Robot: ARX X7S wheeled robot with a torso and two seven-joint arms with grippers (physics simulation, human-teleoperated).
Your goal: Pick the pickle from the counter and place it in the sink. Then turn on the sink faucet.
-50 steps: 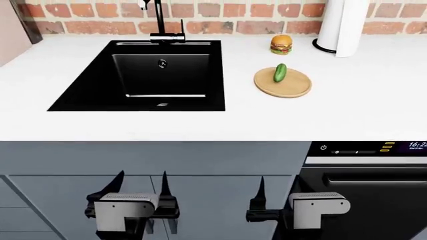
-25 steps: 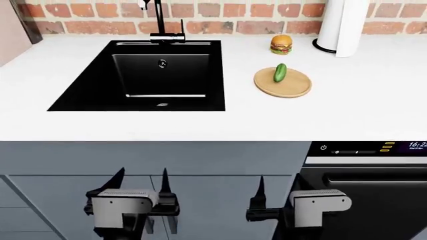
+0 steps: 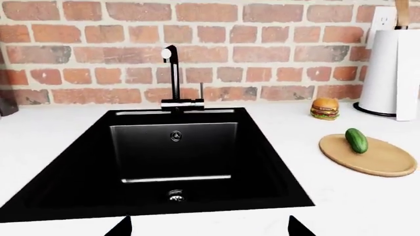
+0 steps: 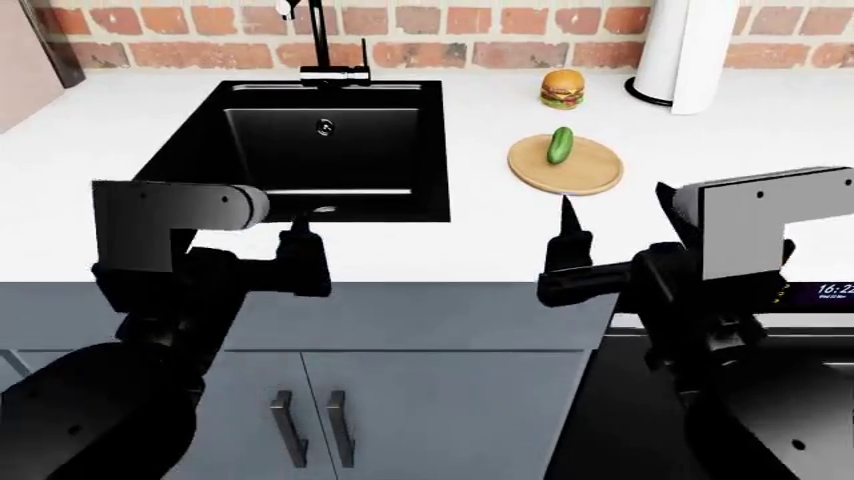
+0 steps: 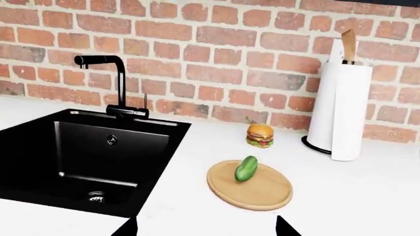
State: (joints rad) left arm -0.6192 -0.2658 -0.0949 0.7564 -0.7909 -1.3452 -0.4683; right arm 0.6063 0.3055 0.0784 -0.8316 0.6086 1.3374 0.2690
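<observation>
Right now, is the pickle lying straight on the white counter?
No, the pickle rests on a round wooden board that sits on the counter, beside the sink.

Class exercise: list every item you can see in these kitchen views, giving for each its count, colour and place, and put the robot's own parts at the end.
pickle: one, dark green, on the round board
board: one, light wood, right of the sink
burger: one, tan bun, behind the board
paper towel roll: one, white, back right
sink: one, black, set in the counter
sink faucet: one, black, behind the sink
counter: one, white
brick wall: red, behind
left gripper: near front edge
right gripper: near front edge
</observation>
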